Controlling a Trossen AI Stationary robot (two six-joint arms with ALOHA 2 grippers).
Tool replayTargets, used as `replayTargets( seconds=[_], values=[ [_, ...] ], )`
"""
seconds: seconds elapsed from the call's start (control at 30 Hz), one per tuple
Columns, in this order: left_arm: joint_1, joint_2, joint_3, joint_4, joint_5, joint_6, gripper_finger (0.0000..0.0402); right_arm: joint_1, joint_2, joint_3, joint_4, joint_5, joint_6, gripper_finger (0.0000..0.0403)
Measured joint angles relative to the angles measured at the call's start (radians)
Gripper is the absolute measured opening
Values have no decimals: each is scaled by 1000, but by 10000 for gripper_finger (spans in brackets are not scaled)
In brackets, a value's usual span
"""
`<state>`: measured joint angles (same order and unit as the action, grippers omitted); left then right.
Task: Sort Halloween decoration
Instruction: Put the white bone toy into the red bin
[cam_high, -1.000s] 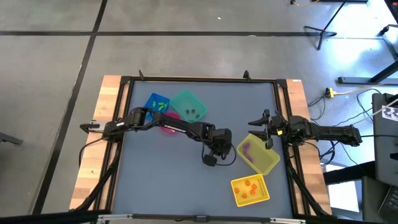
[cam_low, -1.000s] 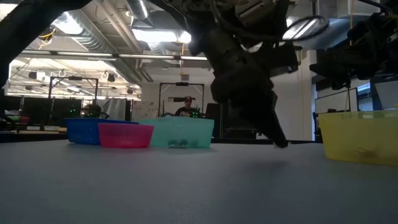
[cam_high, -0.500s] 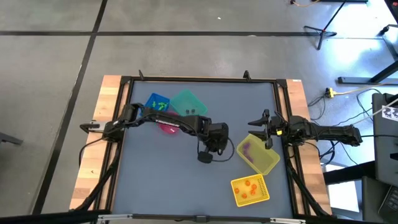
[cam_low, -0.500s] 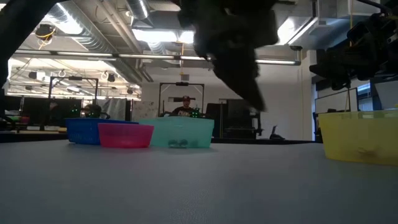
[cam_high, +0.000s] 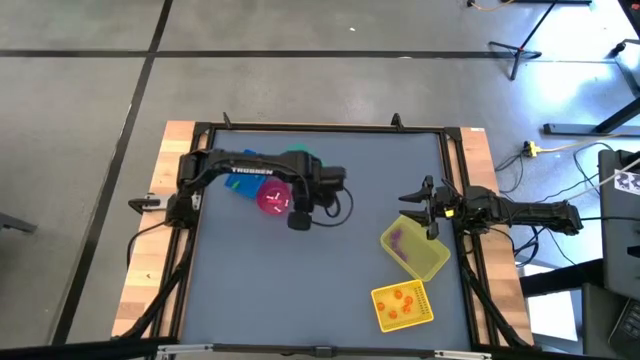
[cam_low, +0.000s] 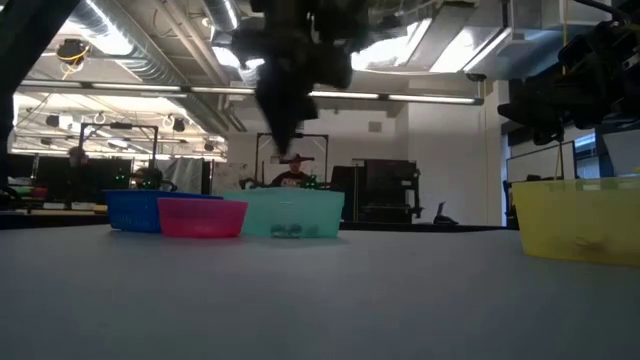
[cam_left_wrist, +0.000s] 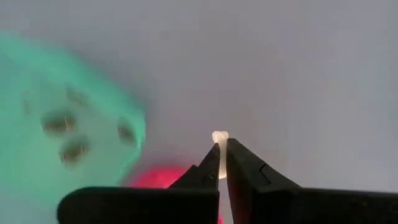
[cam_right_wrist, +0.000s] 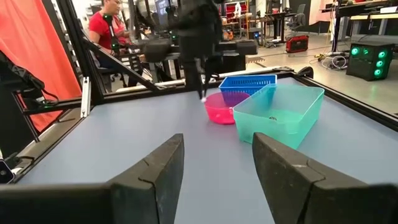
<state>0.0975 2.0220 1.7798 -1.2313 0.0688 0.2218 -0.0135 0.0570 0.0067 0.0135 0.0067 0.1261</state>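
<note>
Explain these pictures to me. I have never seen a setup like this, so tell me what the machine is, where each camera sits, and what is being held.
Two dark robot arms work at a grey table. One camera looks straight down, one sits at table height, and one rides on each wrist. On the table stand a blue bin, a pink bin, a teal bin and two yellow bins, some holding tiny plastic trinkets. The left gripper hangs above the table beside the pink bin, pinching a small white trinket. The right gripper waits open at the table's right edge.

We judge this robotics lab: framed test table (cam_high: 320, 290), ceiling strip lights (cam_low: 250, 57), equipment racks (cam_right_wrist: 367, 57), cables (cam_high: 545, 150) on concrete floor.
</note>
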Motion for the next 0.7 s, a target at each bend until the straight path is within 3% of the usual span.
replayTargets(
  seconds=[0.27,0.7],
  values=[
    [72,2,-55,-173,-62,-3,0,0,0,0,0,0,0,189],
    [104,2,-165,-197,-212,-37,6,0,0,0,0,0,0,189]
  ],
)
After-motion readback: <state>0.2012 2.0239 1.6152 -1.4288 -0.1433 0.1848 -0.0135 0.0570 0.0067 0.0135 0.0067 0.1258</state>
